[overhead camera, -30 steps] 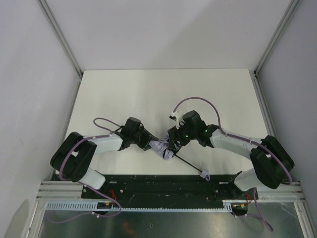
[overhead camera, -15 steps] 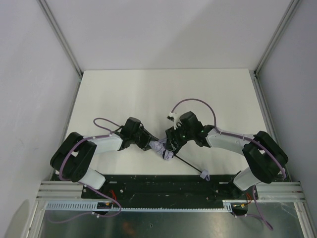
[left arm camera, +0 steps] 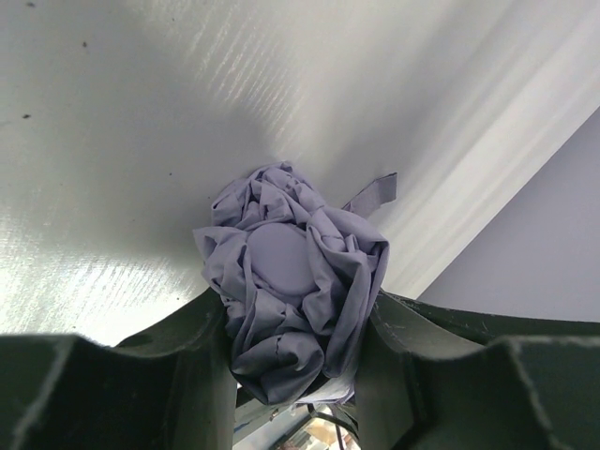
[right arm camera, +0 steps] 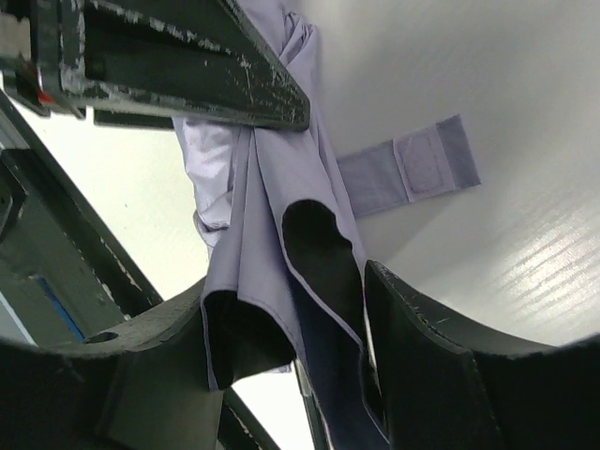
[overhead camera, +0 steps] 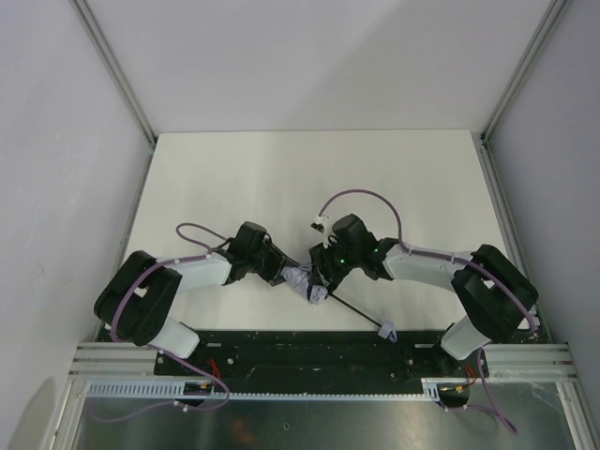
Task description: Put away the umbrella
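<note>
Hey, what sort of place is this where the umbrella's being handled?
Probably a lab robot test cell: a white table walled by plain panels in aluminium framing, with a left arm and right arm bolted to a black base plate.

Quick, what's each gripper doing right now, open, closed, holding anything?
Left gripper: closed on the umbrella, at its bunched canopy.
Right gripper: jaws around loose umbrella fabric; whether it grips cannot be told.

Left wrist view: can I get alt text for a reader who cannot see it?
The left end effector clamps the bunched end of a pale lavender umbrella, a dark jaw on each side, seen end-on against the white table. A fabric strap sticks out behind the bundle.
</note>
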Action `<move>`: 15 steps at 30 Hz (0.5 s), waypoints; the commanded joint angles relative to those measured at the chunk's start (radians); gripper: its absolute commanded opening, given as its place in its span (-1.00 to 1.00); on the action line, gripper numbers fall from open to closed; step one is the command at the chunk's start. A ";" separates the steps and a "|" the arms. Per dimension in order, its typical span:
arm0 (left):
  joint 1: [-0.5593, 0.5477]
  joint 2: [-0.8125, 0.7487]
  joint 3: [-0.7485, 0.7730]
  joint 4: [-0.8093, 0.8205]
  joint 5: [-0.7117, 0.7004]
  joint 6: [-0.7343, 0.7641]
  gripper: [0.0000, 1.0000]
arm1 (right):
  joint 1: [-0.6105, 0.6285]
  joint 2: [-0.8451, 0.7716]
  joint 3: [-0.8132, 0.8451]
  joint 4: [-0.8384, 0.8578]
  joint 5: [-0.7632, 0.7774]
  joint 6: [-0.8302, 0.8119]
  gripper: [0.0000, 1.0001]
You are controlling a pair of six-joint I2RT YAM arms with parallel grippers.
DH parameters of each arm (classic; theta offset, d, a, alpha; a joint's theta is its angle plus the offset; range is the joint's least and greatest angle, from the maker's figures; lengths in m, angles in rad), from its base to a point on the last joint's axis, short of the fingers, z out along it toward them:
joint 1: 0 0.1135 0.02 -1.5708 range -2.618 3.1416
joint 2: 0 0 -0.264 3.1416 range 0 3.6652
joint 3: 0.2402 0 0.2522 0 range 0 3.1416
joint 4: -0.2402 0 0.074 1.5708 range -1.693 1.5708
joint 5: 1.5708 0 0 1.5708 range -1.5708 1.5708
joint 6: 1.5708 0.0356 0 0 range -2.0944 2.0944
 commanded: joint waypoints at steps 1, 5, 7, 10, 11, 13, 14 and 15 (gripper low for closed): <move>-0.004 -0.004 -0.025 -0.120 -0.034 0.049 -1.00 | -0.006 0.044 0.066 0.081 0.043 0.116 0.17; -0.008 -0.001 -0.023 -0.121 -0.031 0.047 -1.00 | -0.024 0.060 0.081 0.051 0.050 0.192 0.15; -0.012 -0.003 -0.023 -0.121 -0.031 0.046 -1.00 | -0.035 0.069 0.087 0.025 0.068 0.232 0.07; -0.015 -0.003 -0.021 -0.121 -0.030 0.045 -1.00 | -0.031 0.087 0.097 0.010 0.108 0.271 -0.02; -0.016 -0.003 -0.021 -0.121 -0.029 0.045 -1.00 | -0.031 0.093 0.099 0.012 0.109 0.286 -0.03; -0.017 -0.003 -0.020 -0.121 -0.028 0.046 -1.00 | -0.039 0.106 0.109 0.014 0.101 0.322 -0.05; -0.018 -0.003 -0.021 -0.121 -0.028 0.046 -1.00 | -0.046 0.112 0.117 0.011 0.090 0.342 -0.07; -0.018 -0.004 -0.021 -0.121 -0.028 0.046 -1.00 | -0.054 0.118 0.127 -0.001 0.084 0.360 -0.09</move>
